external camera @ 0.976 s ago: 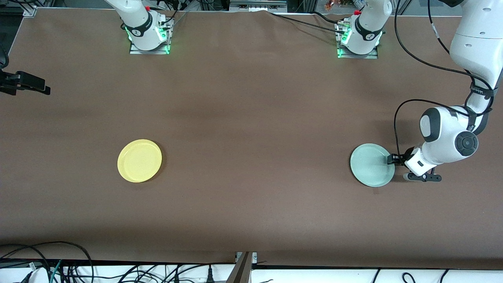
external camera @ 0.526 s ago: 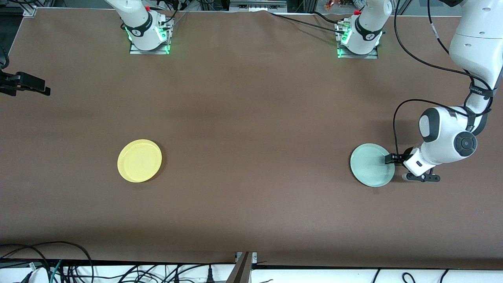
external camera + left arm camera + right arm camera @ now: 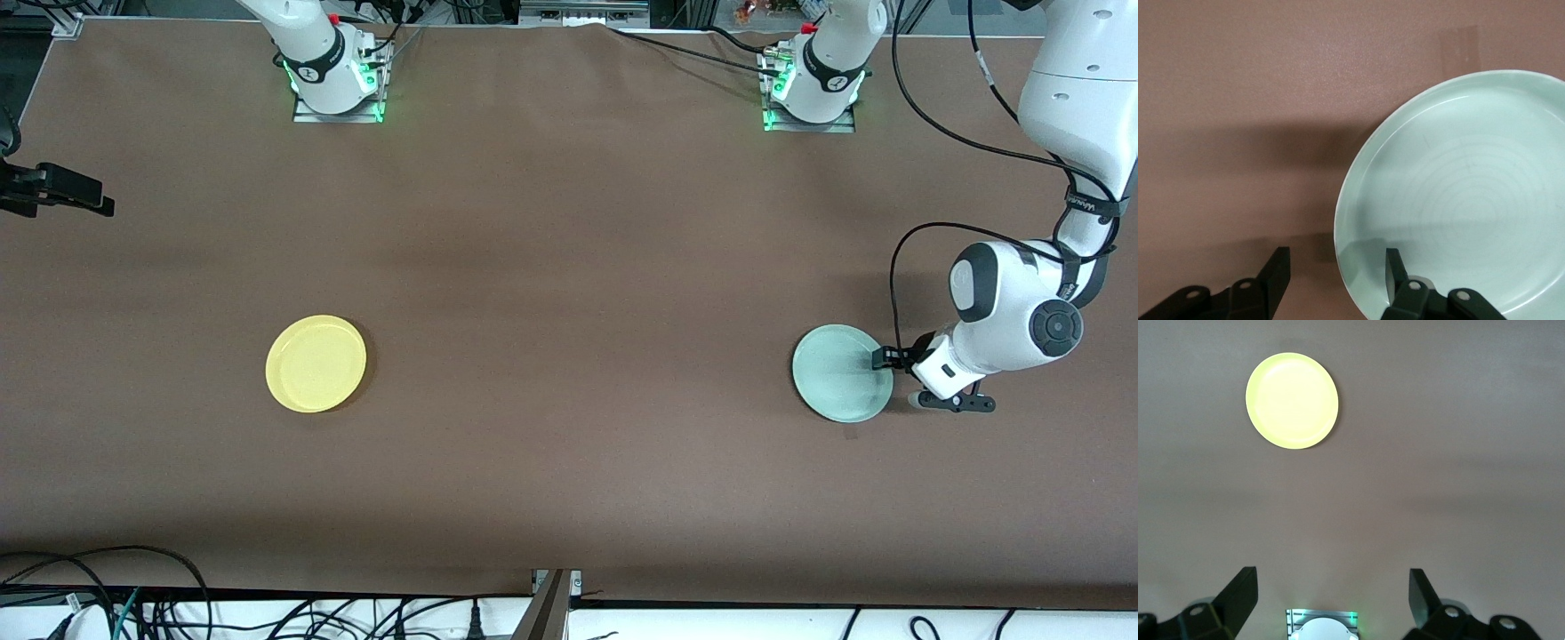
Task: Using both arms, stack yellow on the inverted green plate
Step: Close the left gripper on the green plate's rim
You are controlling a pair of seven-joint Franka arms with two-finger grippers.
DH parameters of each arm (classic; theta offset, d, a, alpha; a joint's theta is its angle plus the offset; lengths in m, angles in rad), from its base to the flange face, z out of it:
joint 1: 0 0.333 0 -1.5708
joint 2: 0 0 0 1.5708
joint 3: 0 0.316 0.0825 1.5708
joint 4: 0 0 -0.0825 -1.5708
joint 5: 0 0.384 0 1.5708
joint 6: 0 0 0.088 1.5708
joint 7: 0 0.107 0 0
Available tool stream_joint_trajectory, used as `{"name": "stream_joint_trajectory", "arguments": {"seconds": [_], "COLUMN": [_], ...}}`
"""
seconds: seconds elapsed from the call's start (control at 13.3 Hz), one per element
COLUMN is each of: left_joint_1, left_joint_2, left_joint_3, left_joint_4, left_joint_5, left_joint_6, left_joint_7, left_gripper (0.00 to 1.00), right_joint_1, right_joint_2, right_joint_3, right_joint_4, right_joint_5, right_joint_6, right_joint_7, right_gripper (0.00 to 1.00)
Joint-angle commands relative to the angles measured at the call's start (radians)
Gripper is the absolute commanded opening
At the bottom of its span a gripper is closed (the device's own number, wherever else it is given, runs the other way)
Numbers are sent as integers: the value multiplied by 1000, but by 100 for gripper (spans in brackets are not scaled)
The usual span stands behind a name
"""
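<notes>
The pale green plate (image 3: 842,384) lies on the brown table toward the left arm's end, its hollow side up as far as I can tell. My left gripper (image 3: 880,358) is low at the plate's edge and open. In the left wrist view the left gripper (image 3: 1335,270) straddles the rim of the green plate (image 3: 1465,200), with one finger (image 3: 1395,267) over the plate's inside and the other over the table. The yellow plate (image 3: 316,363) lies rim up toward the right arm's end. My right gripper (image 3: 1331,580) hangs open and empty high over the table, looking down on the yellow plate (image 3: 1291,400).
The two arm bases (image 3: 336,76) (image 3: 813,84) stand along the table's edge farthest from the front camera. A black bracket-like part (image 3: 58,188) juts in at the right arm's end. Cables lie off the table's near edge (image 3: 267,613).
The left gripper has edged slightly farther over the green plate's rim. Both plates and the right arm have stayed where they were.
</notes>
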Motion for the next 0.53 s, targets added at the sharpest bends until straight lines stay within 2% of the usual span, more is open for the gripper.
{"name": "stream_joint_trajectory", "arguments": {"seconds": [0.0, 0.15, 0.23, 0.45], "left_joint_1": [20, 24, 29, 27], "left_joint_2": [-16, -16, -16, -16], "left_joint_3": [-16, -16, -16, -16], "left_joint_4": [0, 0, 0, 2], "left_joint_5": [14, 14, 14, 13], "left_joint_6": [-25, -25, -25, -25], "left_joint_7": [21, 48, 53, 53], "left_gripper": [55, 54, 49, 43], "right_joint_1": [-8, -8, -9, -5], "right_joint_2": [12, 12, 13, 13], "right_joint_3": [3, 3, 3, 6], "right_joint_4": [23, 23, 23, 25], "right_joint_5": [19, 18, 18, 19], "right_joint_6": [-5, -5, -5, -5], "right_joint_7": [1, 1, -1, 5], "right_gripper": [100, 100, 100, 100]}}
